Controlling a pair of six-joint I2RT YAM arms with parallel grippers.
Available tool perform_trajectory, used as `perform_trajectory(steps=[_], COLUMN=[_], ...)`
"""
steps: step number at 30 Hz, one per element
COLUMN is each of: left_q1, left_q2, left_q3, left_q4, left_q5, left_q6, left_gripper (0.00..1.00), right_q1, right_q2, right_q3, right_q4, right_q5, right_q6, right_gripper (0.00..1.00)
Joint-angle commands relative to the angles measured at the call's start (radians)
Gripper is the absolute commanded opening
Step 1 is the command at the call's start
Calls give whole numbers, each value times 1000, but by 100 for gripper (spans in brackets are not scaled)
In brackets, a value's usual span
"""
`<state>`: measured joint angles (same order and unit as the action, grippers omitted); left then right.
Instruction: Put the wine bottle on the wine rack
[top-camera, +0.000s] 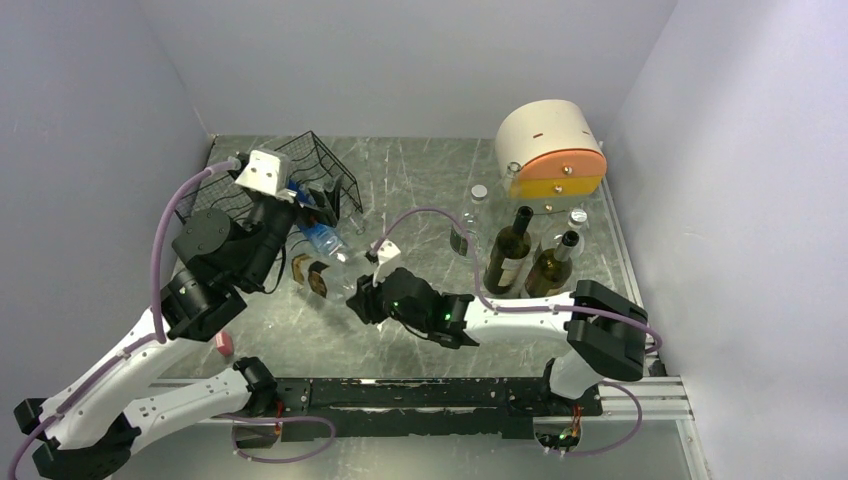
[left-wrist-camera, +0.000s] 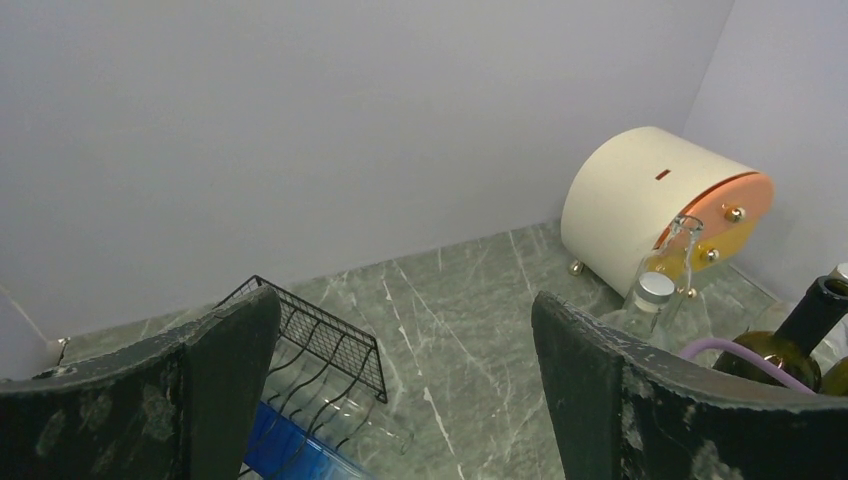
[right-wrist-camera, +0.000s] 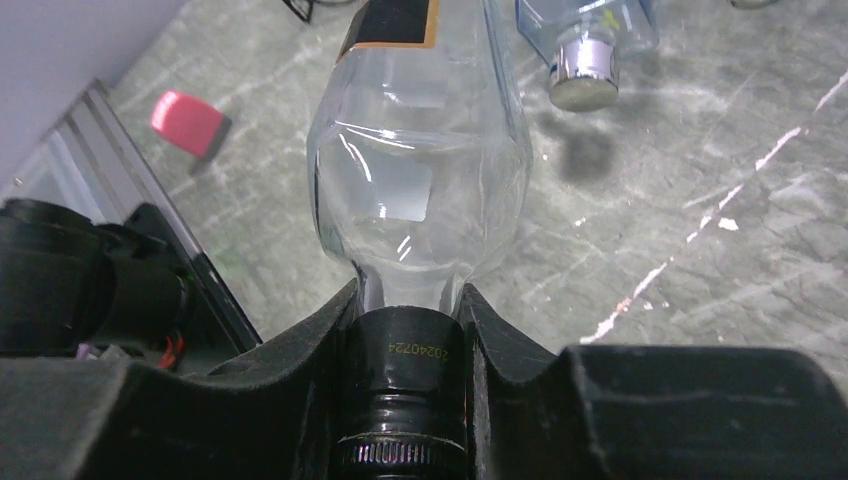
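I'm mid-carry, right claw clamped on the bottle at its neck, left claw gaping idle by the rack, so next I set it down on the rack and let go.

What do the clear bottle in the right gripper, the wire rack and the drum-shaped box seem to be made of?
The clear bottle looks like glass or hard clear plastic: glossy, see-through, sharp highlights. The wine rack looks like thin metal wire with a black coating: an open grid. The drum-shaped box has a matte cream shell and orange front, perhaps wood or plastic.
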<state>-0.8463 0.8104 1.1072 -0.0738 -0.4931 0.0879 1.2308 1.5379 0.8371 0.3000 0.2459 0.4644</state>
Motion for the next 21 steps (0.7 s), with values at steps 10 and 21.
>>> perform_trajectory(steps=[10,21], left_q1=[-4,-4], left_q2=[0,-5], left_q3=[52,45], left_q4=[-58,-66], left_q5=[-18,-26], left_q6=[-28,-27], left_gripper=[99,100], right_q1=[3,2], right_q2=[44,80], right_q3=[54,59], right_q4=[481,491], right_q5=[39,27], right_q6=[81,93], right_gripper=[0,0])
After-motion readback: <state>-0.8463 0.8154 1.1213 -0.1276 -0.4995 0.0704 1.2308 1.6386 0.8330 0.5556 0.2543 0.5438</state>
